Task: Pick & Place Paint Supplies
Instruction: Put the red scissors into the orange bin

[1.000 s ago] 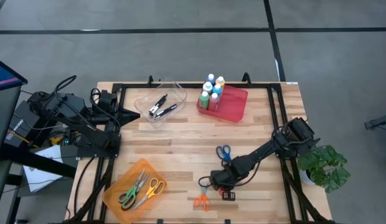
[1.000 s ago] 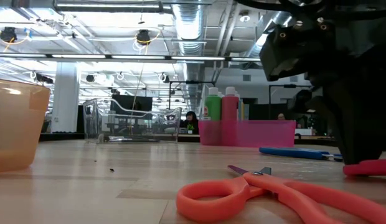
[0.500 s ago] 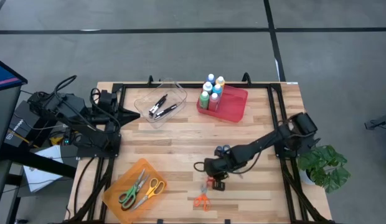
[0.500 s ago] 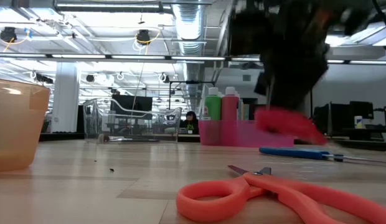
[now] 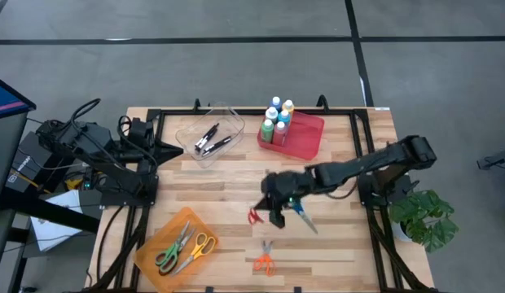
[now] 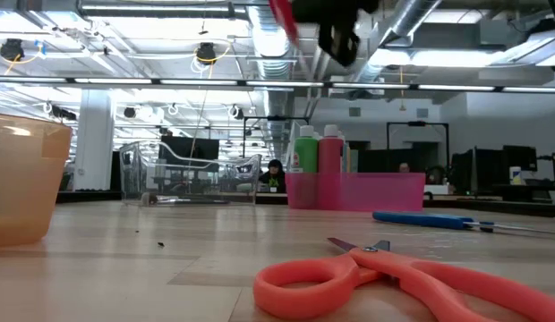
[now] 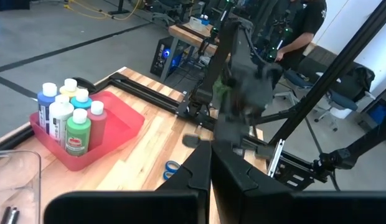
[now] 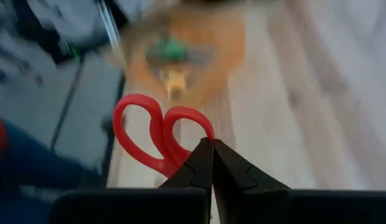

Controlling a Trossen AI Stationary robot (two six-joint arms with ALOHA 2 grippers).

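The paint bottles [image 5: 277,115] stand upright in a red tray [image 5: 305,137] at the table's far edge. They also show in the left wrist view [image 7: 67,115] and the low view [image 6: 317,152]. No gripper is near them. My right gripper [image 5: 274,212] hangs above the table's middle, shut on red-handled scissors [image 5: 254,216]. In the low view this gripper [image 6: 336,31] is high above the table. My left gripper [image 5: 173,150] waits shut at the table's left side, far from the bottles. My right gripper pinches the red scissors between its two fingers, just behind the point where the two handle loops [image 8: 157,134] meet. The loops stick out past the fingertips. The blades are hidden by the fingers. The scissors are lifted clear of the table [image 6: 282,20].
Blue scissors [image 5: 301,213] lie under the right arm, and orange scissors [image 5: 263,262] lie near the near edge. An orange bin [image 5: 155,254] holding scissors sits near the left corner. A clear box [image 5: 228,114] with pens stands left of the red tray.
My right gripper has risen from the table near the near edge, carrying the red scissors. It has moved toward the table's middle, to the left and the far side. The scissors, on the wood a second ago, are now lifted well clear.
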